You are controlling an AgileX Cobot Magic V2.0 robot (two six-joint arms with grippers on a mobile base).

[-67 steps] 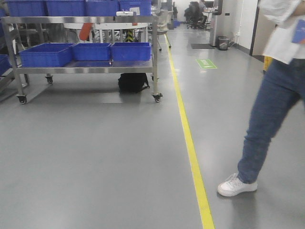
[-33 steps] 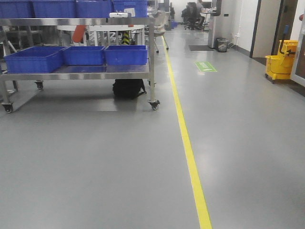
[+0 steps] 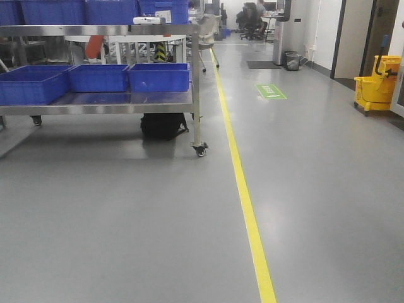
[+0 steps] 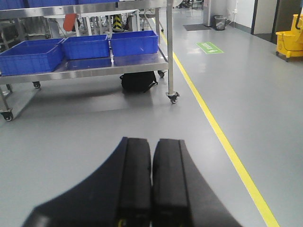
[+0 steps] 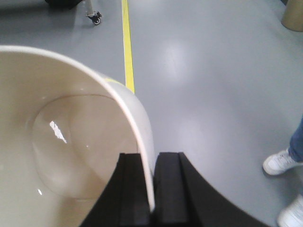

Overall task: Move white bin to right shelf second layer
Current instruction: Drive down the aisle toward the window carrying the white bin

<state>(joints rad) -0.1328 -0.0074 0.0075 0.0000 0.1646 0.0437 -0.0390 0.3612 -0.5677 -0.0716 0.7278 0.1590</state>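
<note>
1. The right tool (image 5: 152, 163) is clenched on the rim of the white bin (image 5: 61, 132), with one finger inside the wall and one outside.
2. The bin hangs above the grey floor (image 5: 213, 71), its open inside facing the wrist camera. A yellow floor line (image 5: 126, 42) runs beyond it.
3. The left tool (image 4: 151, 146) is clenched on nothing, its fingers pressed together.
4. Ahead on the left stands a steel wheeled cart (image 3: 196, 95) carrying blue crates (image 3: 158, 77).

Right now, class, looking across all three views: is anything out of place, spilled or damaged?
Only one oddity: a black bag lies on the floor under the steel cart. The floor shows no spill, and the white bin, pinched by the right gripper, looks empty and intact.
</note>
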